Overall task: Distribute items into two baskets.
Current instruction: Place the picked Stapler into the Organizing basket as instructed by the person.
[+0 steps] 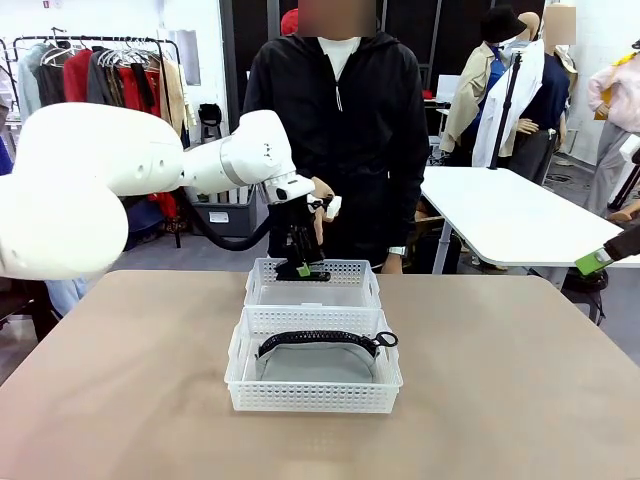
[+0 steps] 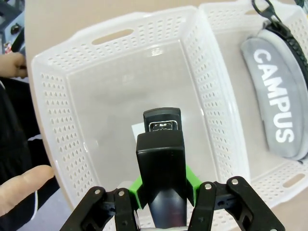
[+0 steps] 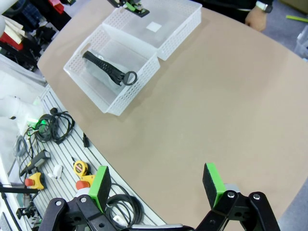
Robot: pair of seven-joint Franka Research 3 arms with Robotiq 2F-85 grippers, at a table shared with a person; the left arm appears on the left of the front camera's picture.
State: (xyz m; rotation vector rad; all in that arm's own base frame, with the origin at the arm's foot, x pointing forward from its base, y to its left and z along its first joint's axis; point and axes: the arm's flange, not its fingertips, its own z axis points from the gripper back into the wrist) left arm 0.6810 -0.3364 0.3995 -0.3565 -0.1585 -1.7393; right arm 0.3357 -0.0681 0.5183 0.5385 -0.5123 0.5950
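The left gripper (image 2: pixel 162 190) is clamped on the black stapler (image 2: pixel 161 159), its green pads (image 2: pixel 137 188) pressed against both sides, holding it over the far basket (image 1: pixel 262 292), just above the rim. The grey pouch (image 2: pixel 278 96) with its black zipper lies in the near basket (image 1: pixel 310 396), which touches the far one. The right gripper (image 3: pixel 159 185) hangs above the bare table (image 3: pixel 231 96), fingers spread wide, holding nothing.

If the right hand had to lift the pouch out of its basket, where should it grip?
Probably the black zipper, from straight above: it arches across the pouch, while the basket walls block any side approach.
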